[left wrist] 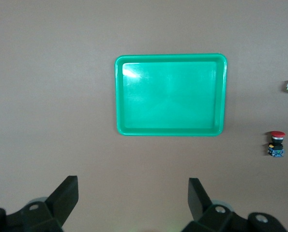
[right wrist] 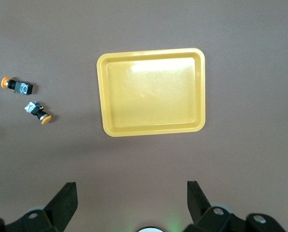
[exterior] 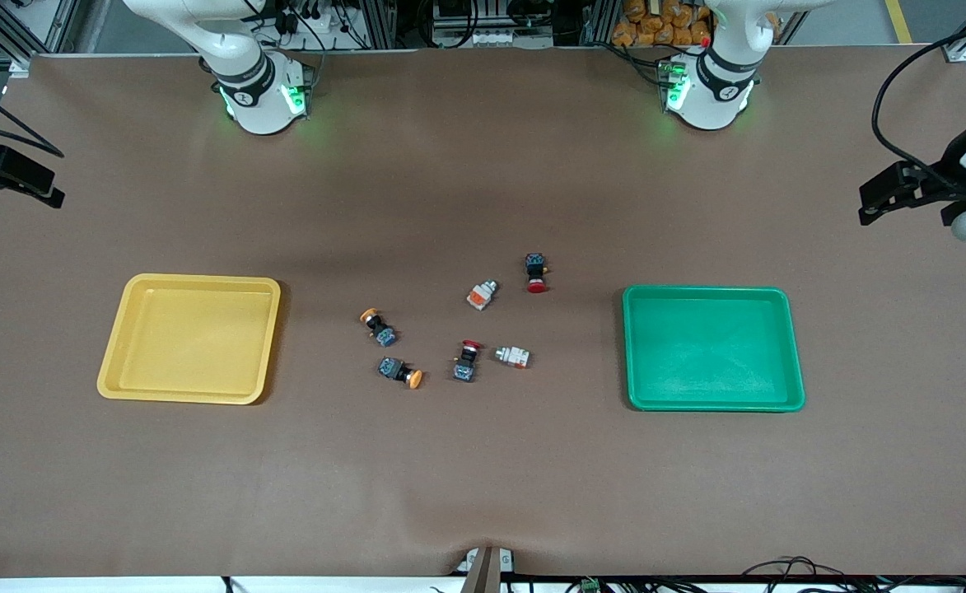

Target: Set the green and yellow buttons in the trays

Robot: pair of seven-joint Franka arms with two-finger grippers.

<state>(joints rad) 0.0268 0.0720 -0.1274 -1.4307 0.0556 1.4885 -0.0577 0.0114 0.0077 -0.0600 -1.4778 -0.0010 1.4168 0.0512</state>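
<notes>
brown mat: matte cover over the whole table, slight wrinkle at the edge nearest the front camera
room: aluminium frame and cables along the base edge, cables at the left arm's end
left gripper: fingers wide apart, nothing between them, up high at the left arm's end; arm moves
green tray: flat on mat, empty, straight ahead of the left gripper in its wrist view
right gripper: fingers wide apart, empty, up high at the right arm's end; arm moves
yellow tray: flat on mat, empty, straight ahead of the right gripper
yellow buttons: two, on their sides between the trays, nearer the yellow tray; one, other just nearer the front camera; both off to the side of the right gripper's view
white buttons: two with orange blocks, mid-table; one, one nearer the front camera
red buttons: two; one toward the green tray, one between yellow and white buttons
contact: all six buttons loose on mat, apart, none in a tray, well clear of both grippers
</notes>
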